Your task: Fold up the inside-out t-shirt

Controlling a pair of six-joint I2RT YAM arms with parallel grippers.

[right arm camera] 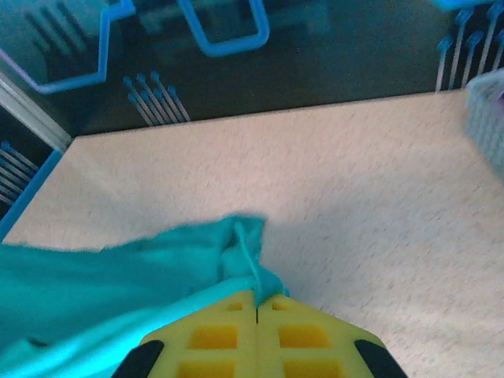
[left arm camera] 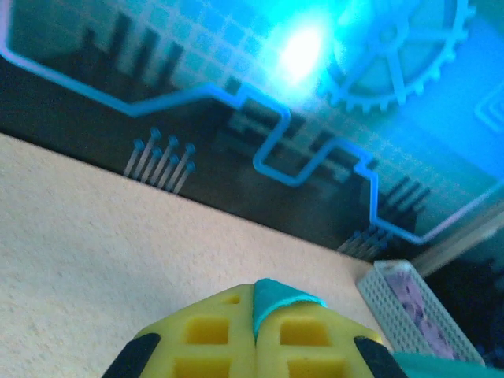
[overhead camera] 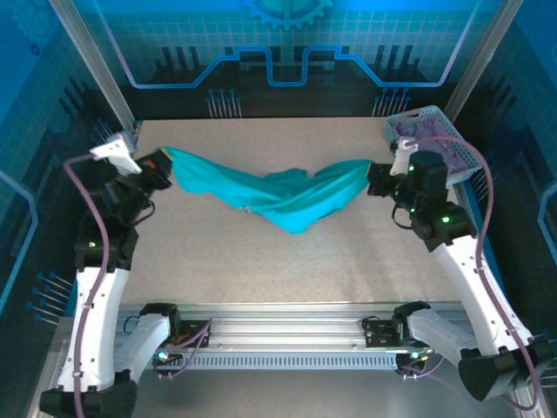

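Clearly the inside-out t-shirt (overhead camera: 287,196) is strung between the two arms over the far half of the table (overhead camera: 261,261), one end in each gripper. The left gripper (overhead camera: 161,170) has its yellow pads (left arm camera: 213,335) pressed together with a small lip of teal fabric poking up between them. The right gripper (overhead camera: 376,178) is closed the same way on a bunched corner of the cloth.

The shirt looks light, soft and limp. It sags into a shallow V with loose folds gathered at the middle, and the lowest fold hangs at or just above the tabletop (I cannot tell whether it touches). Cloth like this should not hold any shape by itself, so a fold will probably only keep once the cloth is laid flat. The best holds are likely at edges or corners, where a thin pinch is enough. Neither the neck tag nor the print is visible, so which end is collar and which is hem cannot be told.

Its long axis runs left to right across the table, from gripper to gripper, with the left end slightly farther back
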